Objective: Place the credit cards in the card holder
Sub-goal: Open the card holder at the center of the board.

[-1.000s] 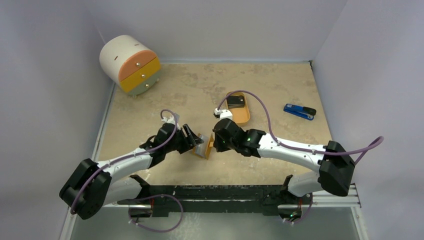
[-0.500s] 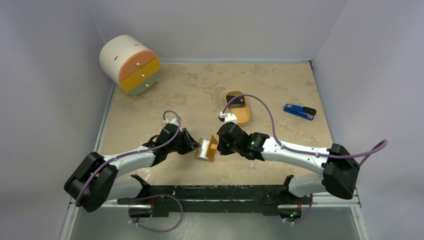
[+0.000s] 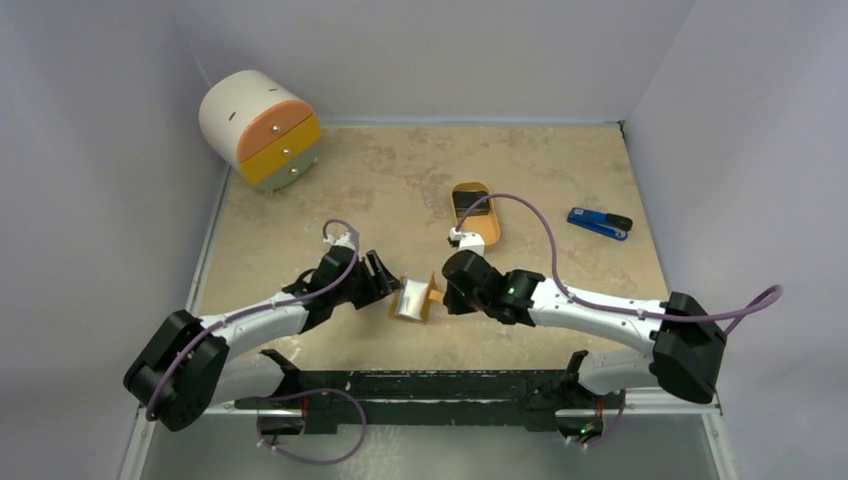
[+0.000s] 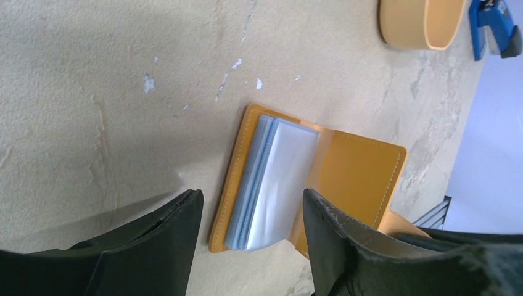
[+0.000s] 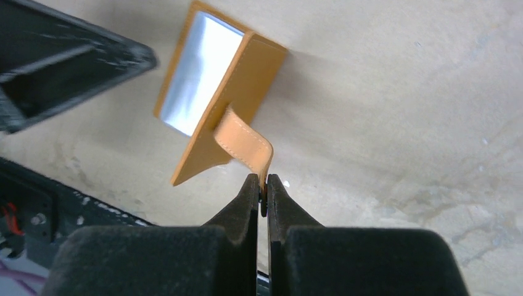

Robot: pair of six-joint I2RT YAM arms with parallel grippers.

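Card holder lies open, its tab clenched in right jaws; left jaws released.

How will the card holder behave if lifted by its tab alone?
Probably floppy: the tab bends where the right tool pinches it. The card holder would likely swing wider, since it sits half open with its clear sleeves stacked flat. It looks thin, so probably light.
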